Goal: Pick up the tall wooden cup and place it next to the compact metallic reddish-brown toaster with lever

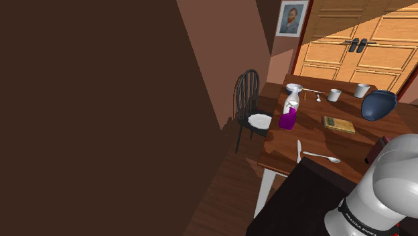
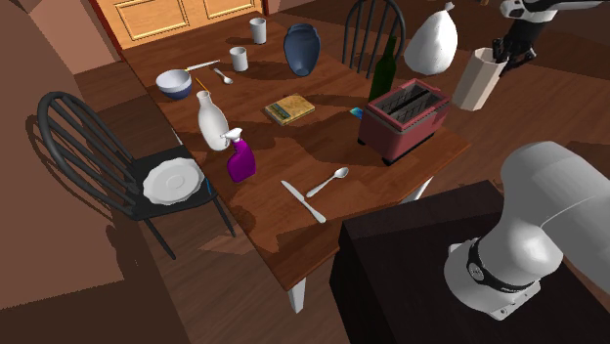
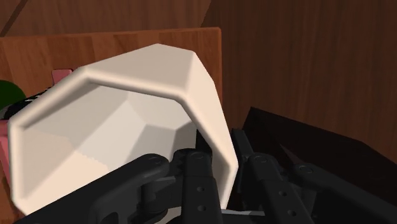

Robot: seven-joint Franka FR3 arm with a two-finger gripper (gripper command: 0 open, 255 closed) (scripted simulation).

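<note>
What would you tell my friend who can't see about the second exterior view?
The black end effector holds a tall pale faceted cup in the air, to this view's right of the reddish-brown two-slot toaster on the brown wooden table.

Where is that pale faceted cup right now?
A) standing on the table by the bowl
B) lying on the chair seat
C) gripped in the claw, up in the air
C: the claw clasps the cup by its rim, in the air near the toaster.
</note>
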